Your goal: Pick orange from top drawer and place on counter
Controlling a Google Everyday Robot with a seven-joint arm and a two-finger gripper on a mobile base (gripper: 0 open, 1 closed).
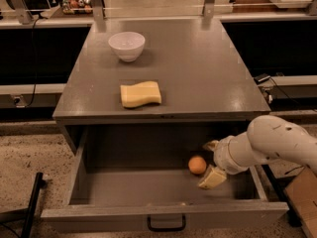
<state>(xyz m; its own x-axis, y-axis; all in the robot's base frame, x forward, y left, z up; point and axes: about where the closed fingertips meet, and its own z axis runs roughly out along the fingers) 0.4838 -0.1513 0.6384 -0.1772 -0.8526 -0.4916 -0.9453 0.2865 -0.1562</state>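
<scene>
The orange [197,164] is a small round fruit lying on the floor of the open top drawer [148,187], right of its middle. My gripper [211,161] reaches into the drawer from the right, just to the right of the orange. Its two pale fingers are spread, one [210,145] behind and one [212,178] in front, and the orange sits at the mouth of the gap, apart from them. The counter [198,68] is the grey top above the drawer.
A white bowl [127,45] stands at the back left of the counter. A yellow wavy-edged sponge [141,93] lies near the counter's front. The drawer's front panel carries a black handle [166,225]. A black bar [30,202] leans at the lower left.
</scene>
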